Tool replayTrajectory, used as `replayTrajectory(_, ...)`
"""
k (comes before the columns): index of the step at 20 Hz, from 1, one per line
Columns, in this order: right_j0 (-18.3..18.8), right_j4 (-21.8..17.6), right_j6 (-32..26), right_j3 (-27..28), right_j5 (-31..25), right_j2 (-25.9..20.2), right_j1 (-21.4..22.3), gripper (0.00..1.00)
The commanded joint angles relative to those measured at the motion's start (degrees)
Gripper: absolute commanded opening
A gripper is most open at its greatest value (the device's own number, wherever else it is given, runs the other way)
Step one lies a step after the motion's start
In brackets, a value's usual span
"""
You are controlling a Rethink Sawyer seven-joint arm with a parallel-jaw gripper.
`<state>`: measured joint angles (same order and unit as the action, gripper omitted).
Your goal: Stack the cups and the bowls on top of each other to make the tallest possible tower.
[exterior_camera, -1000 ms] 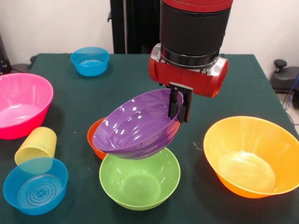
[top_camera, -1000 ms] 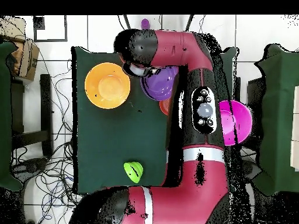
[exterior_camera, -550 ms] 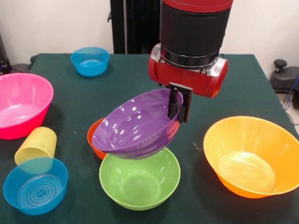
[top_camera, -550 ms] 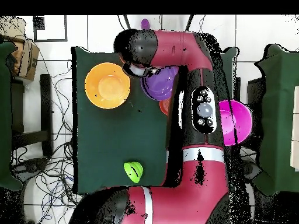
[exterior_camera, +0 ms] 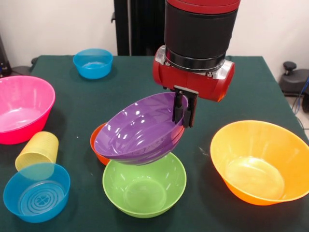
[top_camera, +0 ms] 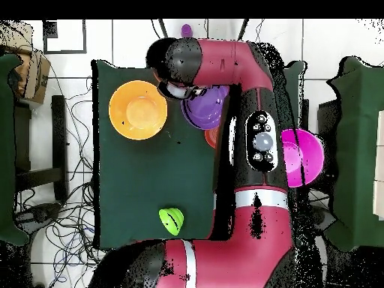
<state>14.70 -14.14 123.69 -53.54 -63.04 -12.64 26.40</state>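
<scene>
My gripper (exterior_camera: 183, 118) is shut on the right rim of a purple bowl (exterior_camera: 140, 130), which hangs tilted, its low edge to the left. Directly under it a lime green bowl (exterior_camera: 145, 186) stands upright on the table. A red-orange bowl (exterior_camera: 96, 142) shows partly behind the purple one. At the left a ribbed yellow cup (exterior_camera: 37, 150) sits behind a small blue bowl (exterior_camera: 36, 192). In the overhead view the purple bowl (top_camera: 206, 109) shows beside the arm, and the gripper itself is hidden under the wrist.
A big orange bowl (exterior_camera: 258, 162) stands at the right and a big pink bowl (exterior_camera: 21, 108) at the left edge. A second small blue bowl (exterior_camera: 93, 63) sits at the far side. The overhead view shows another small lime green bowl (top_camera: 171, 219) near the robot's base.
The gripper and the purple bowl have edged very slightly to the left in the front view. Nothing else has moved.
</scene>
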Motion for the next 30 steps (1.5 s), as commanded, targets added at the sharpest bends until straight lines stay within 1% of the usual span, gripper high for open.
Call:
replayTrajectory(1,-0.21,-2.99,-14.75,-1.04,-2.82,-3.87,1.45,0.00)
replayTrajectory(11,-0.15,-3.13,-14.86,-1.45,-2.04,-4.08,1.60,0.00)
replayTrajectory(12,-0.12,-3.00,-14.58,-1.67,-1.59,-4.13,1.65,1.00)
replayTrajectory(15,0.11,-2.69,-14.50,-1.80,-1.18,-4.37,1.65,1.00)
replayTrajectory(20,0.03,-3.01,-15.06,-1.37,-2.36,-4.20,1.58,1.00)
replayTrajectory(30,0.01,-2.95,-14.42,-2.27,-1.13,-4.12,1.86,1.00)
